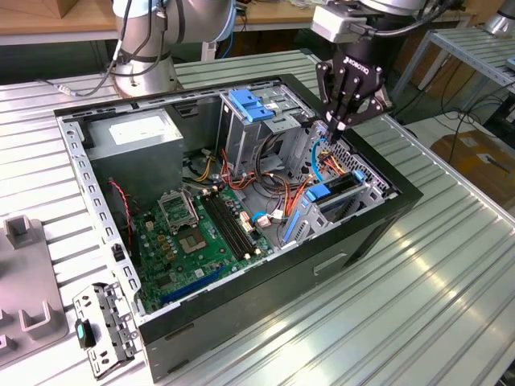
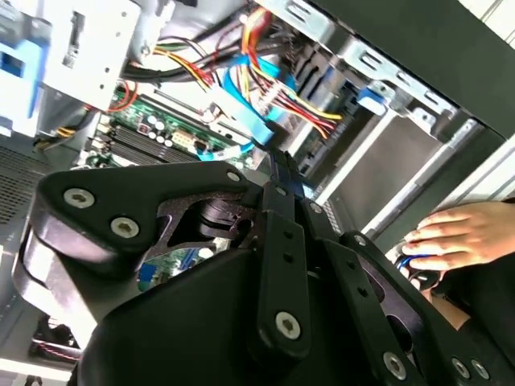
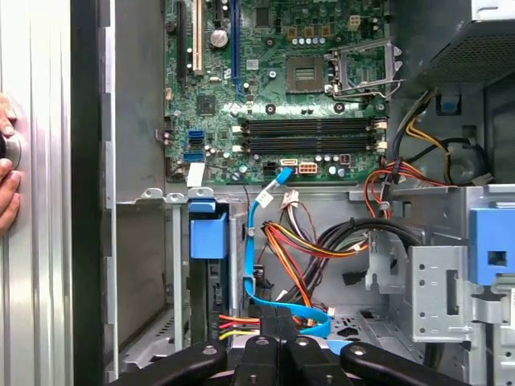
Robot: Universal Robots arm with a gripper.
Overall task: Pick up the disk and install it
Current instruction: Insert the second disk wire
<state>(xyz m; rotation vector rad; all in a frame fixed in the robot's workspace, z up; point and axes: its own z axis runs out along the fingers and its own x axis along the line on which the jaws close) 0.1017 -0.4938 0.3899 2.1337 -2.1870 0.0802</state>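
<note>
The disk stands on edge in the low drive bay at the case's end on the exterior view's right, its blue end tab facing the motherboard. In the first wrist view the disk runs down from that blue tab inside the grey bay. My gripper hangs a little above the bay, over the thin blue cable. Its black fingers meet at a point and nothing shows between them; it is shut. The fingers lie pressed together in both wrist views, gripper and gripper.
The open black case lies on a ribbed metal table. A tall grey cage with a blue latch stands beside the gripper. Orange, red and yellow wires cross near the bay. A person's hand rests outside the case wall.
</note>
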